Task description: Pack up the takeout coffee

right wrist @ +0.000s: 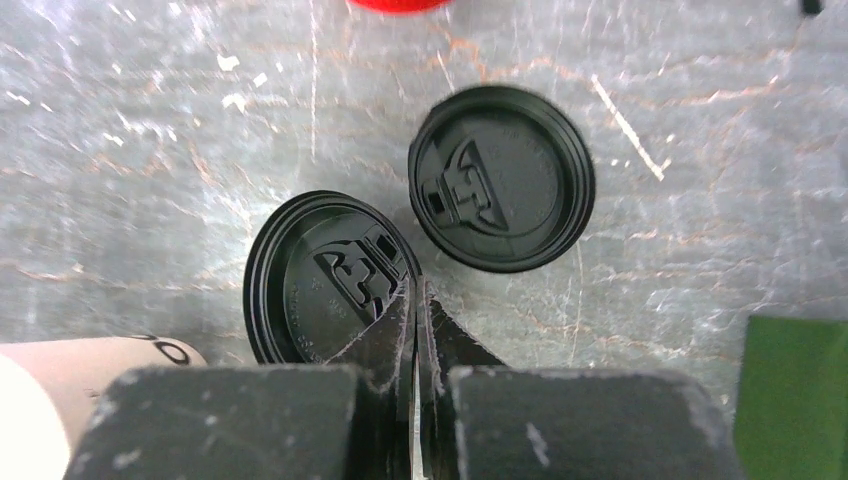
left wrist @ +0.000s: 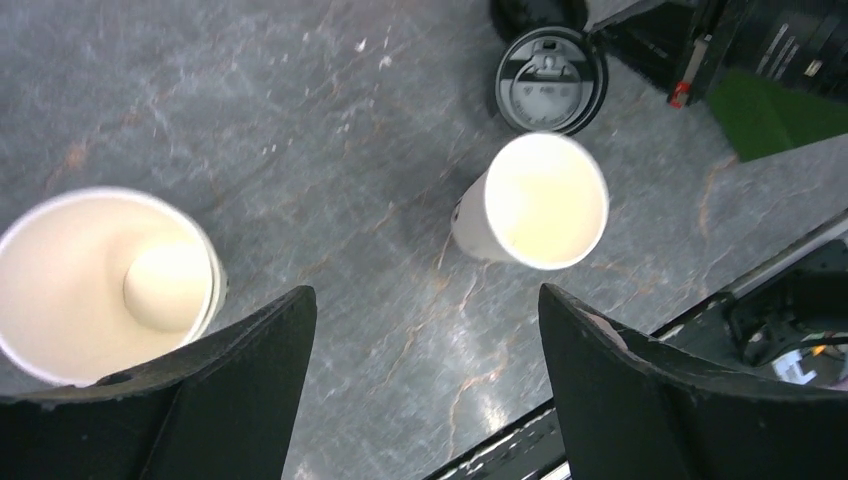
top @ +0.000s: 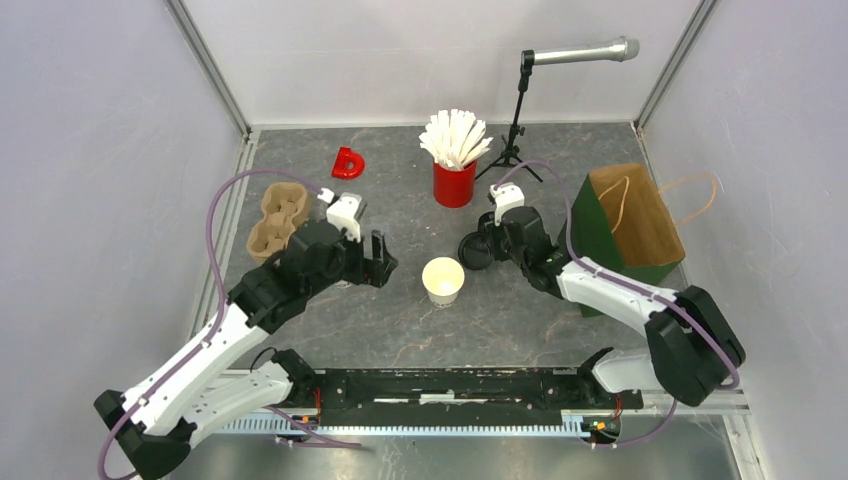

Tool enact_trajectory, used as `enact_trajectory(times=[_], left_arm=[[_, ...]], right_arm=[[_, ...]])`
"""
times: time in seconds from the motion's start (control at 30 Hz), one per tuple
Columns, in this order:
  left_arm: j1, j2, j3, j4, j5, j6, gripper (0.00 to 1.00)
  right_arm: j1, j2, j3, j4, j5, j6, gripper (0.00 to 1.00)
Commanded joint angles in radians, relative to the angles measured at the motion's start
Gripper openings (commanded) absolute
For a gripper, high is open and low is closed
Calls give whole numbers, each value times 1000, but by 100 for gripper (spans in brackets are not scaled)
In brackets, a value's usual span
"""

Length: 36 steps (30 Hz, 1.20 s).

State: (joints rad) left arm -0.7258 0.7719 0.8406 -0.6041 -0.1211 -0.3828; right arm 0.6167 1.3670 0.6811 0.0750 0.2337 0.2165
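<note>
One white paper cup (top: 442, 281) stands open on the table centre; it also shows in the left wrist view (left wrist: 545, 200). A second open white cup (left wrist: 100, 280) stands just left of my left fingers; in the top view my left arm hides it. My left gripper (top: 375, 262) (left wrist: 425, 330) is open and empty, above the bare table between the two cups. Two black lids lie side by side (right wrist: 330, 275) (right wrist: 500, 180), right of the centre cup. My right gripper (top: 482, 250) (right wrist: 415, 290) is shut, pinching the rim of the nearer lid.
A red cup of white sticks (top: 454, 170) stands behind the lids. The brown pulp carrier (top: 277, 218) lies at the left, behind my left arm. A green and brown paper bag (top: 630, 225) stands at the right. A red object (top: 348, 163) and a microphone stand (top: 515, 120) are at the back.
</note>
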Motion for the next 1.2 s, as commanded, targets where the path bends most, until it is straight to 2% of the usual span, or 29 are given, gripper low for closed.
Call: enact_trajectory(times=[0.0, 0.3, 0.47, 0.6, 0.8, 1.17], left_arm=[[3, 124, 173, 17, 51, 89, 89], [5, 369, 281, 163, 117, 141, 88], [9, 488, 348, 199, 205, 180, 77], [9, 532, 368, 234, 222, 177, 73], [9, 566, 376, 294, 325, 172, 73], [9, 678, 427, 268, 296, 170, 57]], right_arm=[[-5, -90, 75, -47, 6, -32, 0], [-3, -240, 103, -98, -97, -42, 0], [-3, -317, 122, -113, -165, -31, 0], [-2, -355, 129, -119, -207, -19, 0], [-1, -380, 129, -107, -244, 3, 0], [5, -384, 117, -82, -285, 24, 0]])
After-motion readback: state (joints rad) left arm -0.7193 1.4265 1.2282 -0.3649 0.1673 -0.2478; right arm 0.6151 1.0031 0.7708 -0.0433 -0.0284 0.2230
